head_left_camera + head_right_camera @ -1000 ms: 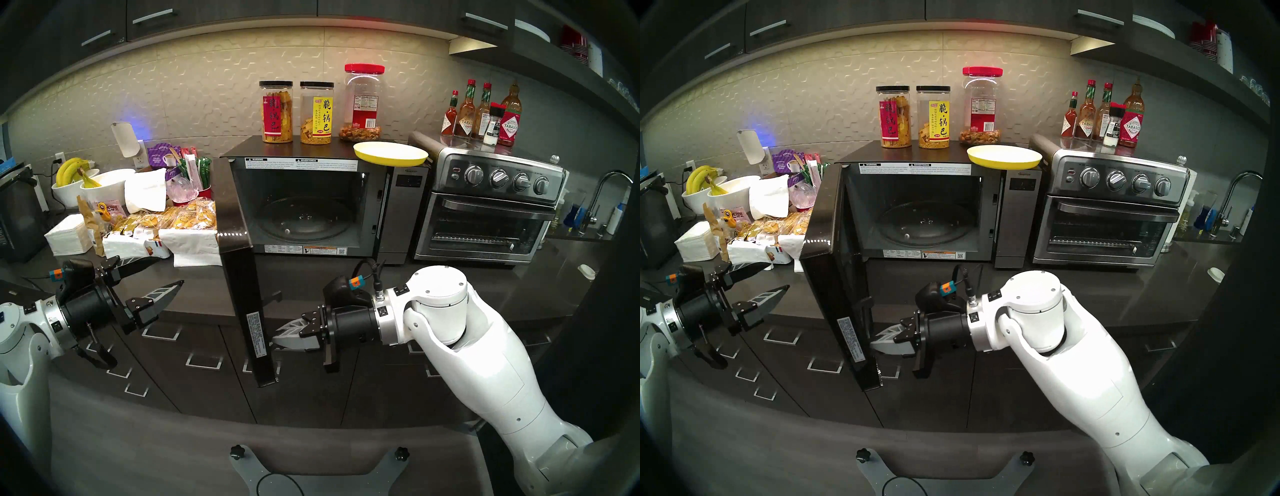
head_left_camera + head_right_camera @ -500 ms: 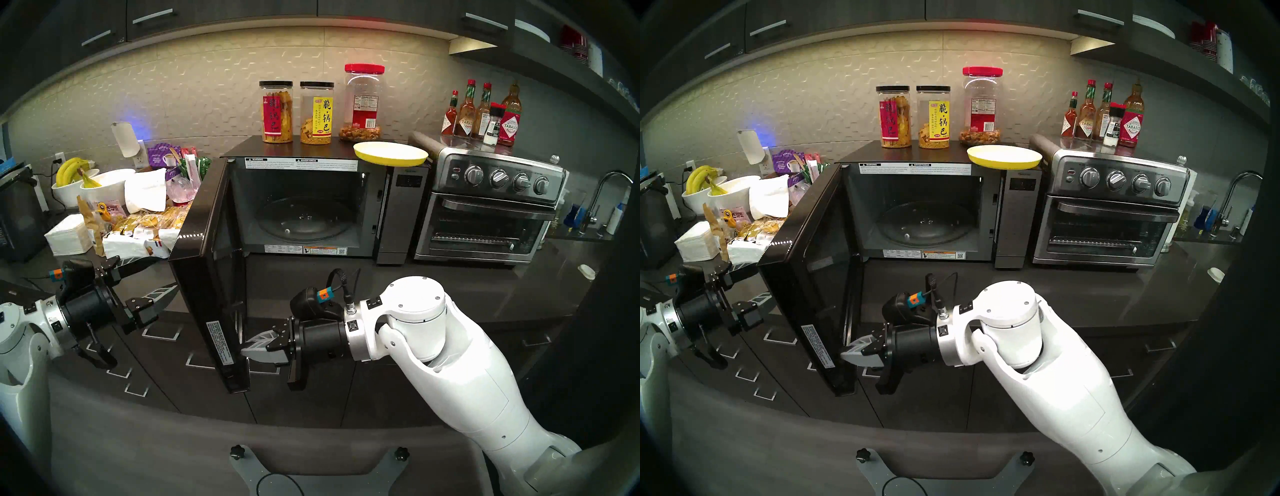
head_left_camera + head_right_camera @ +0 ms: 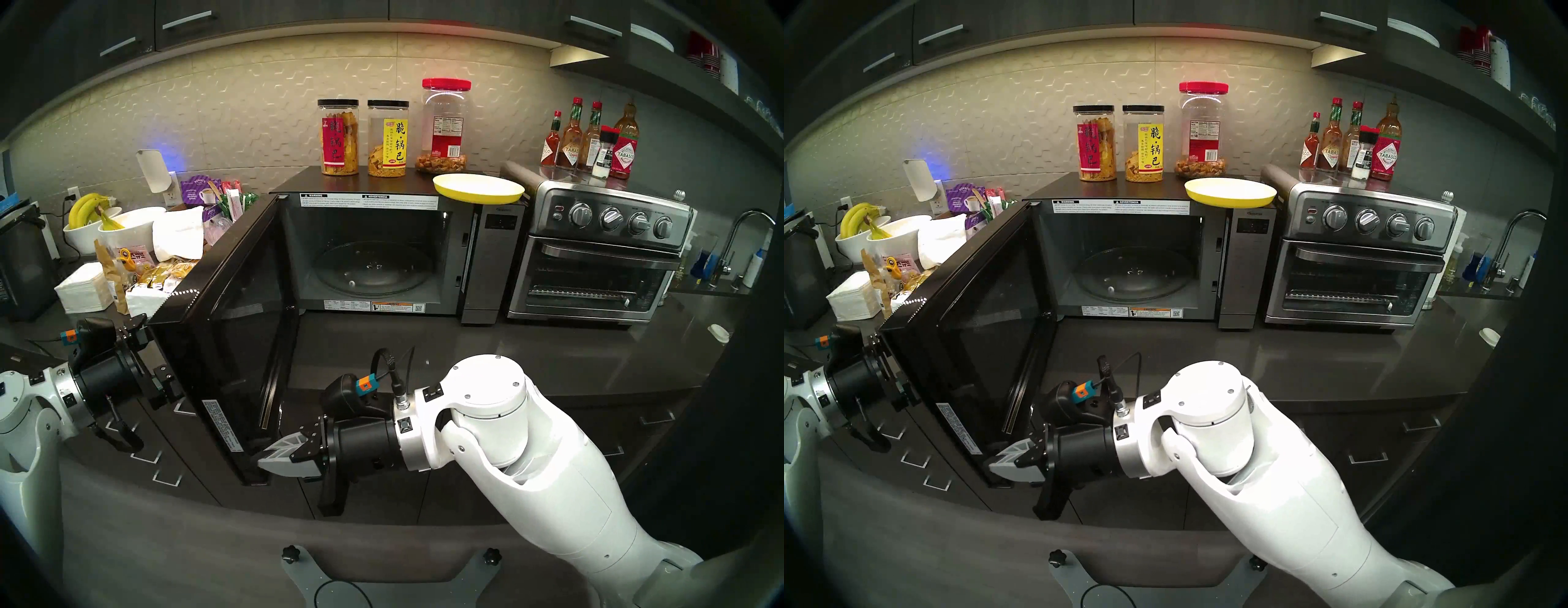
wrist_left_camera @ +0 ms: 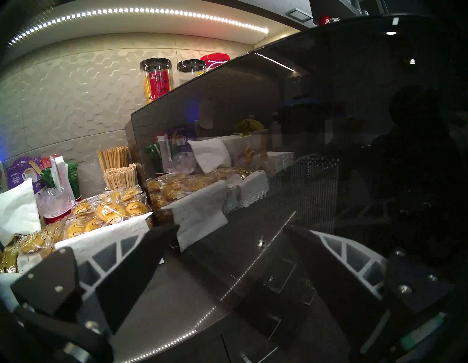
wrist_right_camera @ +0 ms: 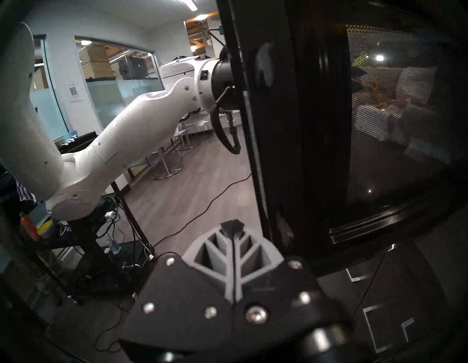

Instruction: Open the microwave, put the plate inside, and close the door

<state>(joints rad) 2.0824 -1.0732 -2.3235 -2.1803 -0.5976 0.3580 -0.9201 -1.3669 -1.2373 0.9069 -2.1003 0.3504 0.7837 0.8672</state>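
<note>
The microwave [image 3: 382, 237] is standing with its door [image 3: 220, 352] swung wide to the left, so the opening step is looking nearly done. The right gripper [image 3: 271, 460], fingers pressed together and holding nothing, is nudging the inner lower corner of that door. The left gripper [image 4: 228, 243] is waiting behind the glass with fingers spread apart. The yellow plate [image 3: 478, 187] is sitting on the microwave's top at its right front corner, not yet loaded; loading and closing are remaining. "WARNING" and "ADVERTENCIA" are showing above the cavity, "TABASCO" on the sauce bottles [image 3: 623, 146]
</note>
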